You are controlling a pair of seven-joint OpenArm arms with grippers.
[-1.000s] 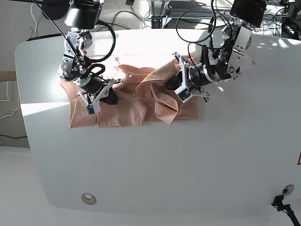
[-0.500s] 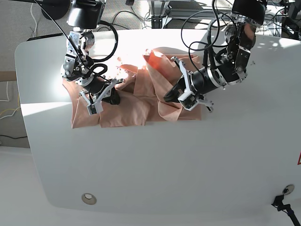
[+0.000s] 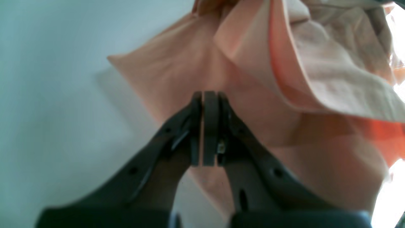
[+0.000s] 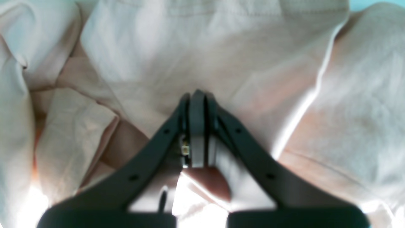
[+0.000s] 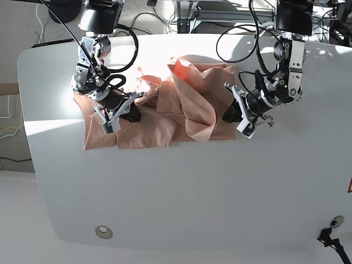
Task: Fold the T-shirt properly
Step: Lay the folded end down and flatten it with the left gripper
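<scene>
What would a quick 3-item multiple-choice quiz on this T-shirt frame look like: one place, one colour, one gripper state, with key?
1. Where does the left gripper sit relative to the cloth?
A. at its edge nearest the base view's right
B. over its collar
C. far off it, at the table's near edge

2. What colour is the cloth?
A. navy blue
B. salmon pink
C. green striped

3. How do the right gripper's jaws stand?
A. wide open
B. closed together
C. out of view

Key: 1 A, the left gripper is at the right-hand edge of the wrinkled salmon-pink cotton T-shirt on the white table. 2 B, the fabric is plain salmon pink in every view. 3 B, the right wrist view shows the right gripper with its dark jaws together over the shirt.
</scene>
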